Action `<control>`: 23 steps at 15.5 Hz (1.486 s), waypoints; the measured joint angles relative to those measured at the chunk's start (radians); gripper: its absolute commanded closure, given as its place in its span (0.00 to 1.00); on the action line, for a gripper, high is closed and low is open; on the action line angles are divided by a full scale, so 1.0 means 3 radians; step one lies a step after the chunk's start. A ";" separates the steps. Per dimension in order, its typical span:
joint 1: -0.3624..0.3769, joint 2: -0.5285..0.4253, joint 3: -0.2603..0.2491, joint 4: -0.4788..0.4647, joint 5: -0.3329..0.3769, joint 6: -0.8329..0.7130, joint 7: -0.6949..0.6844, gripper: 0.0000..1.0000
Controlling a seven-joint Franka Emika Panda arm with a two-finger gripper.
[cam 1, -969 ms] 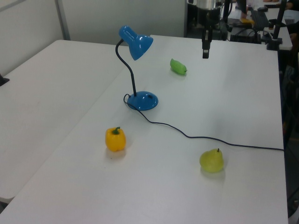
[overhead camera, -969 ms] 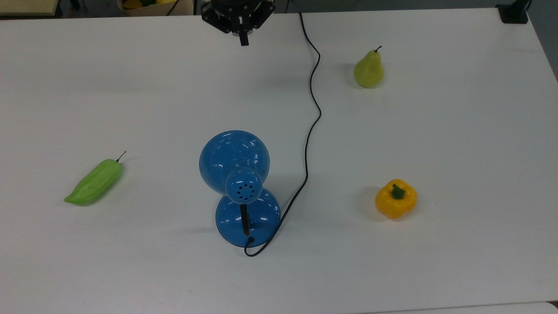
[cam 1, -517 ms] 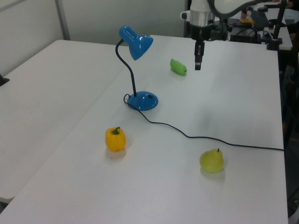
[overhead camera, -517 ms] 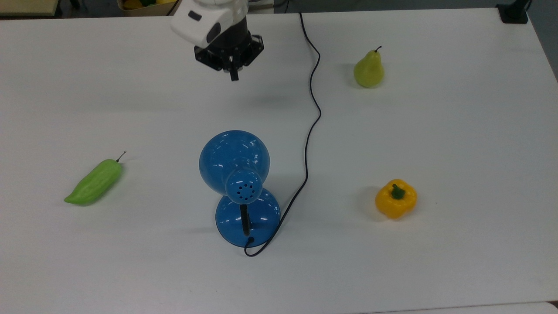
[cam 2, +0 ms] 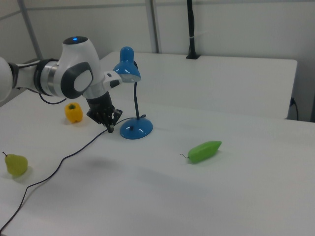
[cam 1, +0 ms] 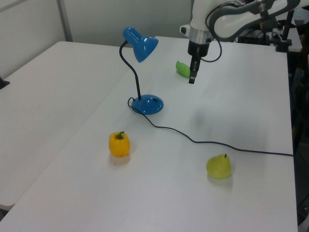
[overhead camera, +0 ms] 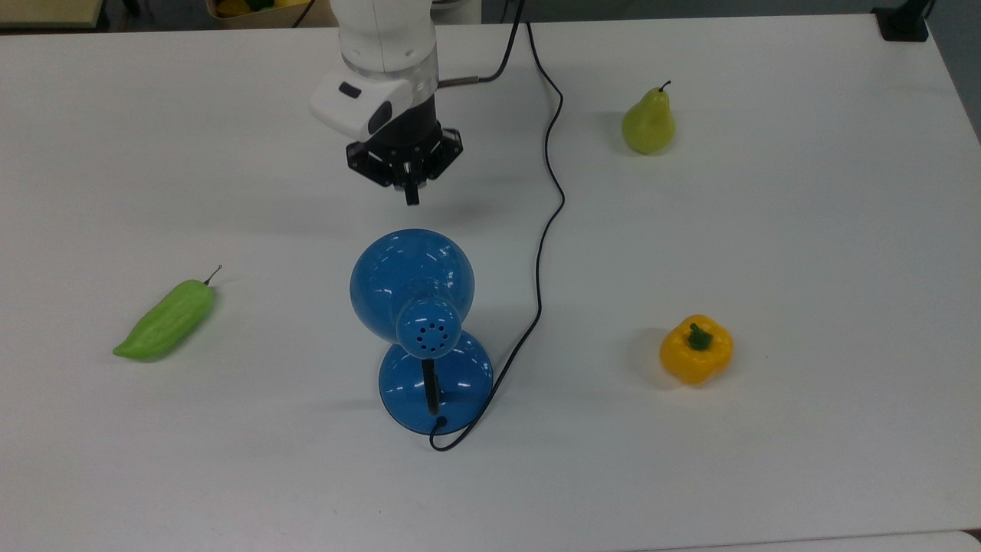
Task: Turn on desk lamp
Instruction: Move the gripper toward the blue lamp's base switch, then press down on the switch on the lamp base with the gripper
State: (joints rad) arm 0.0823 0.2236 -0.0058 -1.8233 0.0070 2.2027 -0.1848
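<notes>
The desk lamp [overhead camera: 411, 280] is glossy blue and stands in the middle of the white table [overhead camera: 805, 230], unlit. Its dome shade hangs over its round base [overhead camera: 460, 376]. In the left view the lamp [cam 1: 140, 44] rises on a curved black neck from the base [cam 1: 147, 104]. In the right view a small dark spot shows on the base [cam 2: 136, 130]. My gripper [overhead camera: 412, 198] points down, shut and holding nothing, in the air just beyond the shade's rim. The gripper [cam 1: 191, 79] hangs to the left view's right of the lamp, and the gripper [cam 2: 111, 129] is close to the base's left in the right view.
The lamp's black cord [overhead camera: 548, 222] runs from the base to the table's far edge, on the top view's right of my gripper. A green pear [overhead camera: 648, 123], a yellow bell pepper [overhead camera: 696, 349] and a long green vegetable [overhead camera: 165, 320] lie apart around the lamp.
My arm has come in from the table's far edge toward the lamp and lower, the gripper staying shut. The lamp and the fruit have not moved.
</notes>
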 measured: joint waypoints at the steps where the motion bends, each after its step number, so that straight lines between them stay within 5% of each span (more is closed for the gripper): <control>1: 0.0000 0.0050 0.0000 -0.0012 0.0000 0.0149 0.0024 1.00; 23: 0.0039 0.1059 0.0021 0.0368 0.0000 0.2043 0.0578 1.00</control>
State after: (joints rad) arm 0.0939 0.5414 0.0006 -1.7131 0.0070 2.8155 -0.0113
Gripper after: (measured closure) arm 0.991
